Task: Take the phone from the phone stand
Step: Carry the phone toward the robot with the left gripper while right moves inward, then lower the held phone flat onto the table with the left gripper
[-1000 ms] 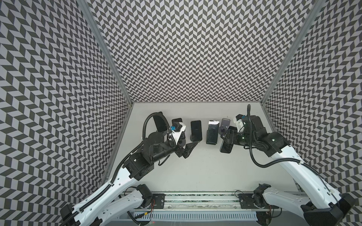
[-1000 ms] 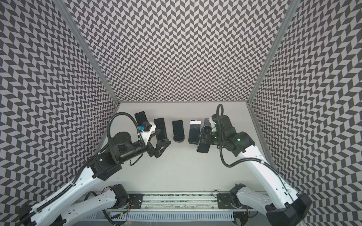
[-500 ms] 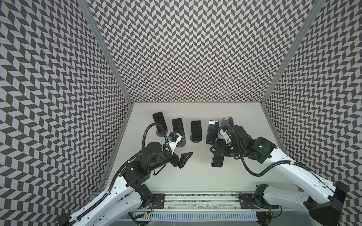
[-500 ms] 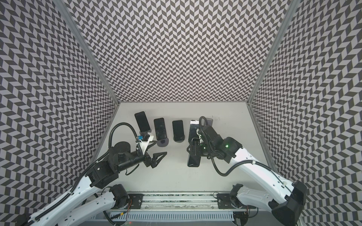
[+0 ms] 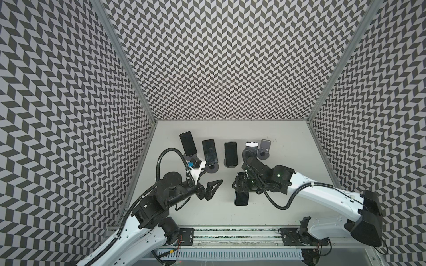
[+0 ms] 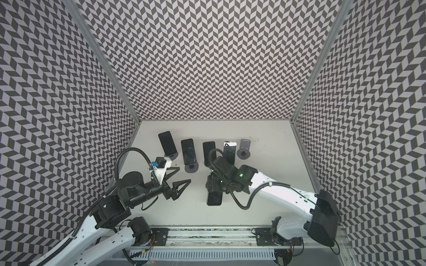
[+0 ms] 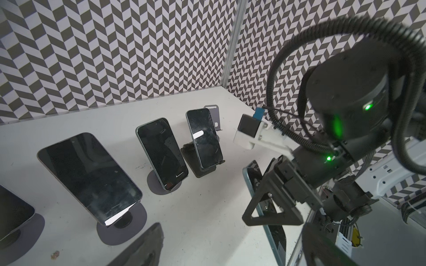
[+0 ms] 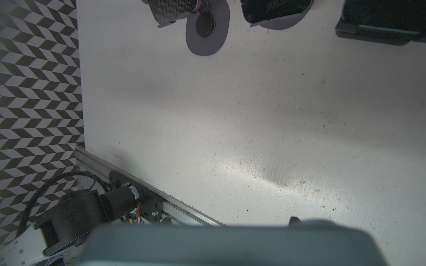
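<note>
The phone (image 5: 241, 198) (image 6: 214, 198) is dark with a blue-grey rim. My right gripper (image 5: 239, 184) (image 6: 212, 184) is shut on it, holding it over the table's front middle, well clear of the row of stands. The left wrist view shows it edge-on and tilted (image 7: 275, 228). It fills the right wrist view's lower edge as a blur (image 8: 207, 246). The empty grey phone stand (image 5: 264, 149) (image 6: 244, 148) (image 7: 213, 112) stands at the right end of the row. My left gripper (image 5: 214, 176) (image 6: 183, 176) hangs open and empty left of the phone. Both of its fingers (image 7: 143, 246) show in its wrist view.
Several other phones lean on stands in a row across the back, from the leftmost one (image 5: 187, 142) to one on a black stand (image 5: 251, 147) (image 7: 205, 138). Chevron walls (image 5: 129, 119) close in three sides. A metal rail (image 5: 230, 232) runs along the table's (image 5: 288, 207) front edge.
My right gripper has carried the phone from the rightmost stand forward to the front middle of the table. The left arm has drawn back from the row toward the front.
</note>
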`<state>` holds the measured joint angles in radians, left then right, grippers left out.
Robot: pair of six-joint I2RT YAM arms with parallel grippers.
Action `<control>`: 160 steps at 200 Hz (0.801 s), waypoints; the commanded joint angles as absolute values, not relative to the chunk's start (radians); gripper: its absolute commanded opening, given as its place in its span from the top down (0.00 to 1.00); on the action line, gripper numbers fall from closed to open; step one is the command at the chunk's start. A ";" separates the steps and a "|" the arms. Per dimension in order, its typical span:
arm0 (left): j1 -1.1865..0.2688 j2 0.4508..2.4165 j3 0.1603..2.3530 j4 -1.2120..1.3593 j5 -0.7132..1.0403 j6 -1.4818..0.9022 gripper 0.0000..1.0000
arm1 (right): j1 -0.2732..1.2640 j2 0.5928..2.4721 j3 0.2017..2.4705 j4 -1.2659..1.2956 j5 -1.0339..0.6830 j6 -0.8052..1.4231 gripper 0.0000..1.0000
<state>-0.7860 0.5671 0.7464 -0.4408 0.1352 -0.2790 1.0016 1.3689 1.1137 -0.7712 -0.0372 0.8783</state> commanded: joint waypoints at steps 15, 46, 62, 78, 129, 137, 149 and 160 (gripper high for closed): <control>-0.793 0.629 0.864 -0.631 0.105 -0.417 0.10 | 1.027 1.419 1.153 -0.673 0.011 0.936 0.55; -0.792 0.615 0.857 -0.702 0.103 -0.465 0.10 | 1.034 1.498 1.160 -0.635 -0.003 0.947 0.55; -0.792 0.600 0.841 -0.713 0.106 -0.498 0.11 | 1.043 1.532 1.168 -0.618 -0.009 0.949 0.55; -0.793 0.600 0.818 -0.716 0.116 -0.538 0.12 | 1.045 1.562 1.161 -0.600 -0.014 0.944 0.54; -0.793 0.679 0.775 -0.778 0.161 -0.602 0.12 | 1.045 1.661 1.165 -0.566 -0.010 0.890 0.54; -0.792 0.690 0.771 -0.786 0.170 -0.610 0.12 | 1.044 1.679 1.172 -0.566 -0.012 0.887 0.54; -0.792 0.699 0.762 -0.790 0.183 -0.618 0.12 | 1.045 1.704 1.181 -0.566 -0.019 0.885 0.54; -0.792 0.699 0.746 -0.792 0.192 -0.625 0.12 | 1.044 1.719 1.186 -0.566 -0.021 0.889 0.53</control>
<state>-0.7860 0.7010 0.7700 -0.7494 0.1623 -0.5800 1.0386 1.6909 1.1461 -0.6189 -0.0166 0.8902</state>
